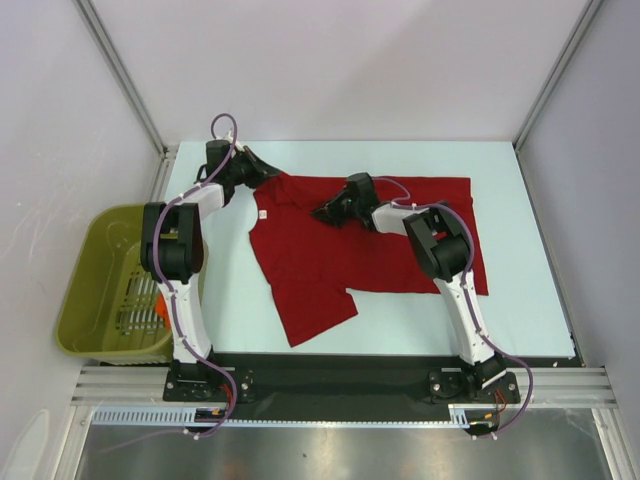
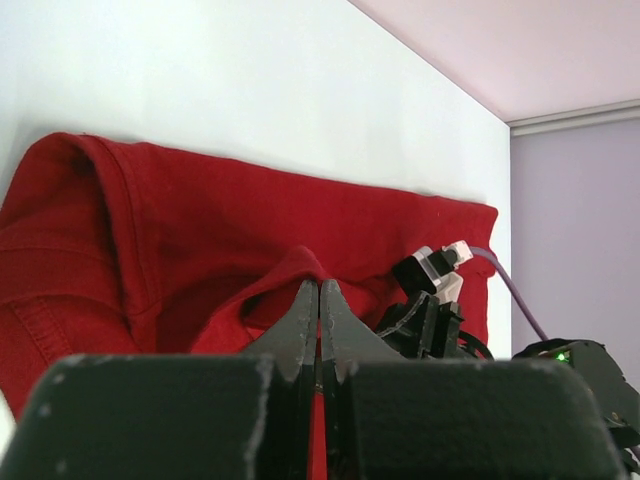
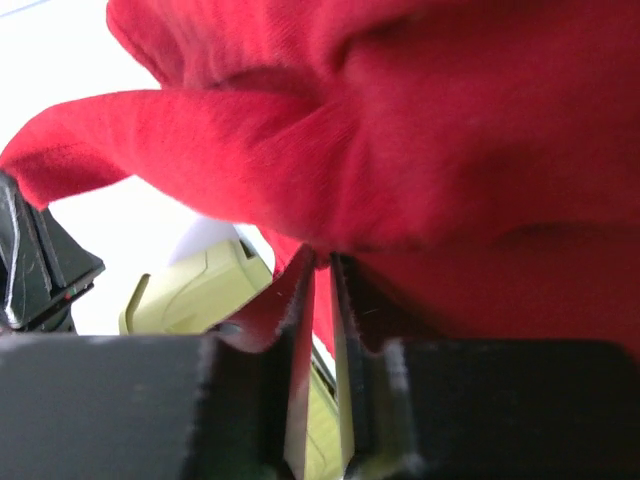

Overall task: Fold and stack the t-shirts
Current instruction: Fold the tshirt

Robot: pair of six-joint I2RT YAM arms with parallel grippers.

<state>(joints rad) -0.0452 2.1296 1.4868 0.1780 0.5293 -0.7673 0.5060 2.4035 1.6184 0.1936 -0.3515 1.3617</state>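
One dark red t-shirt (image 1: 310,270) lies spread on the pale table, with a sleeve pointing toward the near edge. Its small white label (image 1: 262,213) shows at the left side. My left gripper (image 1: 268,176) is at the shirt's far left corner, and in the left wrist view (image 2: 319,285) its jaws are pressed together on a raised pinch of the red cloth (image 2: 250,210). My right gripper (image 1: 322,213) sits on the upper middle of the shirt. In the right wrist view (image 3: 322,258) its jaws are nearly together with bunched red fabric (image 3: 450,150) caught at the tips.
An olive-green plastic basket (image 1: 90,290) stands off the table's left edge and also shows behind the right fingers (image 3: 200,290). White walls and metal posts enclose the table on three sides. The right arm's wrist (image 2: 430,290) is to the right of the left gripper.
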